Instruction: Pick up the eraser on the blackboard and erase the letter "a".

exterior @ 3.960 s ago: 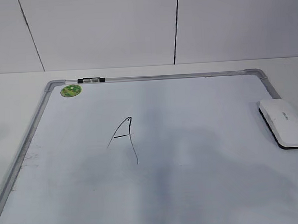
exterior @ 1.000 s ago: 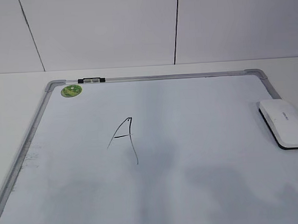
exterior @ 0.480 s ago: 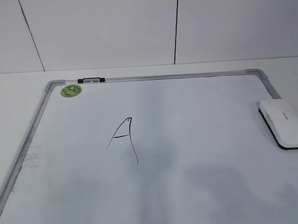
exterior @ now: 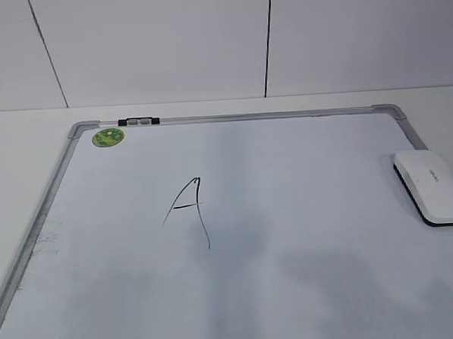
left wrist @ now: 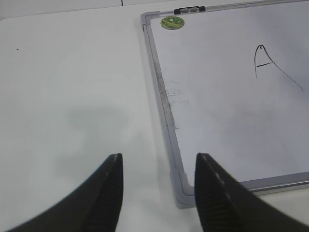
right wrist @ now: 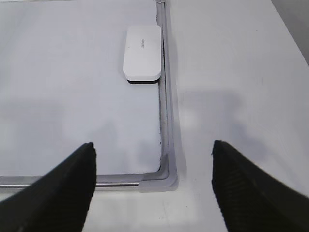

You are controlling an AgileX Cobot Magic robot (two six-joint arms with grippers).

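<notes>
While both grippers hang off the board, the eraser (exterior: 432,186) lies flat on the board (exterior: 304,203) at its right edge, near the far right corner, felt down. Its long axis runs along the right frame rail, one long side just beside the rail. The letter (exterior: 188,211), an angular "A", sits left of board centre, top toward the far edge, well apart from the eraser. Bare board lies between them. A green sticker (exterior: 108,137) and a clip (exterior: 138,122) sit at the far left corner.

Left gripper (left wrist: 159,191), jaws apart and empty, hovers over the near left corner. Right gripper (right wrist: 153,186), jaws wide and empty, hovers over the near right corner; the eraser lies ahead of it, along the rail.
</notes>
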